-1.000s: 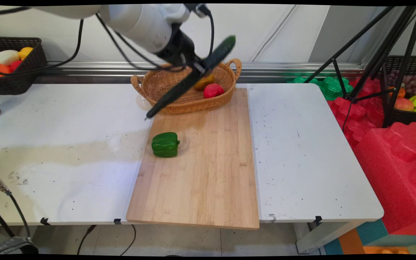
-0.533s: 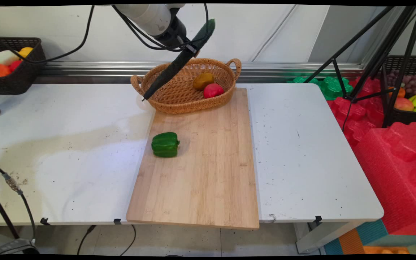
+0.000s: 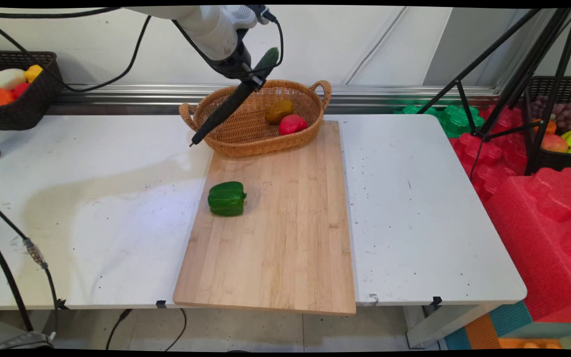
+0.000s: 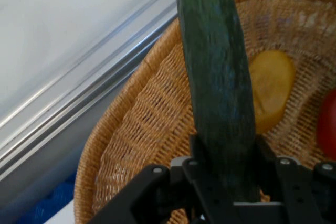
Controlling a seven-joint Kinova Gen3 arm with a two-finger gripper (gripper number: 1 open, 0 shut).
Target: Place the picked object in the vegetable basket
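Observation:
My gripper (image 3: 250, 79) is shut on a long dark green cucumber (image 3: 226, 109) and holds it in the air, slanting down to the left over the left half of a wicker basket (image 3: 260, 148). The cucumber's lower tip hangs past the basket's left rim. In the hand view the cucumber (image 4: 218, 77) runs up from the gripper (image 4: 228, 153) across the basket's weave (image 4: 147, 129). Inside the basket lie a yellow-brown fruit (image 3: 279, 110) (image 4: 273, 87) and a red fruit (image 3: 292, 124) (image 4: 328, 129). A green bell pepper (image 3: 226, 198) rests on the wooden cutting board (image 3: 275, 248).
A black basket (image 3: 18, 106) of fruit stands at the table's far left. A black tripod (image 3: 513, 74), red foam blocks (image 3: 538, 213) and another fruit basket (image 3: 563, 144) are beyond the table's right edge. Black cables (image 3: 8, 267) hang at the near left.
The gripper has carried the cucumber leftward from over the basket's middle to its left half, coming down a little. The pepper and the fruits in the basket have not moved.

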